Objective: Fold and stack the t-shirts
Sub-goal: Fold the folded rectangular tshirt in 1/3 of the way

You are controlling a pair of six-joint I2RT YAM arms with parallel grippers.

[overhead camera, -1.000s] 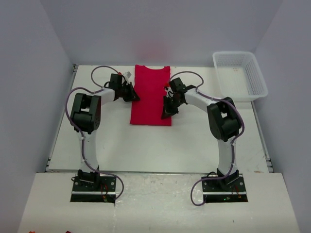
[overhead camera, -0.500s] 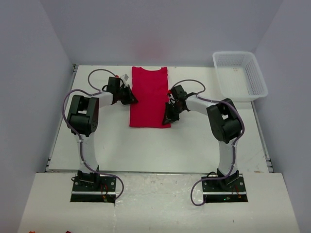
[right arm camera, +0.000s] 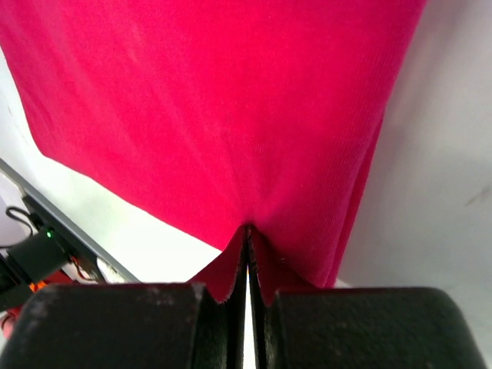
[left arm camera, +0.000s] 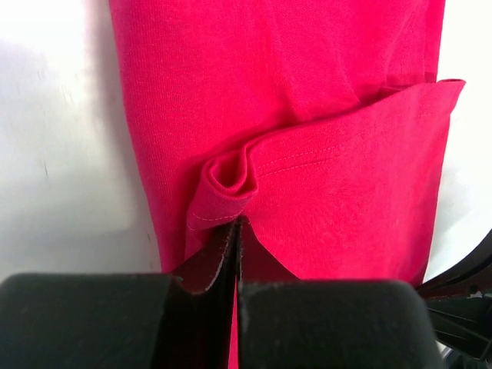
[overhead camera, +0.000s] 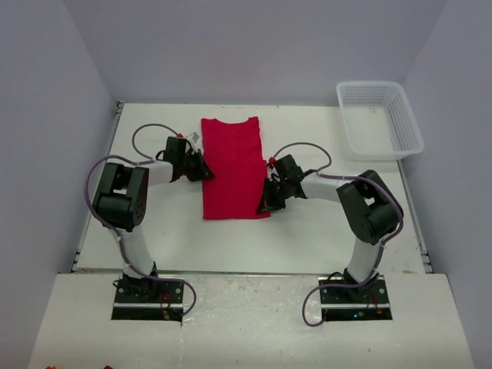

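Note:
A bright red t-shirt (overhead camera: 231, 165) lies on the white table, folded into a long narrow strip with its sleeves tucked in. My left gripper (overhead camera: 206, 174) is shut on the strip's left edge, where the cloth bunches into a small fold (left arm camera: 231, 178). My right gripper (overhead camera: 264, 206) is shut on the right edge near the front corner; the cloth (right arm camera: 231, 115) is pinched between its jaws. Both grippers sit low at the table surface.
A white plastic mesh basket (overhead camera: 378, 119) stands at the back right corner of the table (overhead camera: 323, 238). Grey walls close in the table on three sides. The arms' cables loop over the table beside the shirt.
Both grippers have moved toward the near edge and slightly left, dragging the red shirt with them; its far end has come away from the back edge of the table.

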